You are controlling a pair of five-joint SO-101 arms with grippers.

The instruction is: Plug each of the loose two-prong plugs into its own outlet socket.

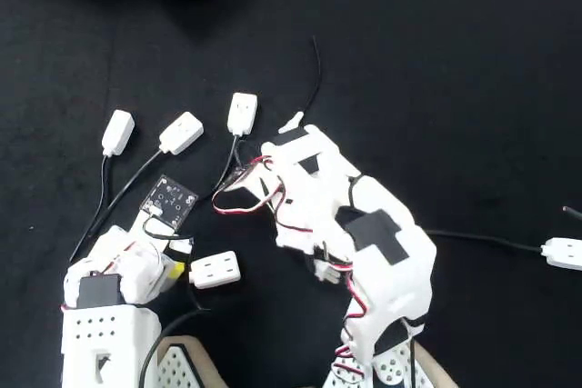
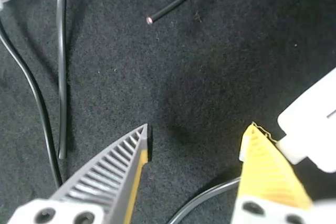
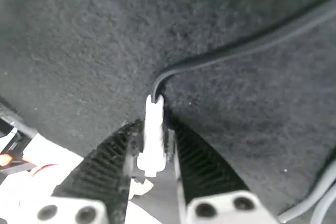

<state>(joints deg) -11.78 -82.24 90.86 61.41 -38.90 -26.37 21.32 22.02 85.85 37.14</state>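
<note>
Currently I have the right tool (image 3: 153, 129) clamped on a small white plug (image 3: 152, 153), with the plug's black cord (image 3: 236, 51) bending out past the fingertips and running off over the black bench (image 3: 79, 40). In the high view this tool sits near the bench's middle, just beside the rightmost of a row of three white sockets (image 1: 181, 133) lying toward the far left. My left tool (image 2: 198, 135) is low over the near left corner, its fingers spread apart with bare bench between them, and a white socket block (image 2: 310, 124) lies just beside its yellow finger (image 2: 262, 166), outside the gap.
</note>
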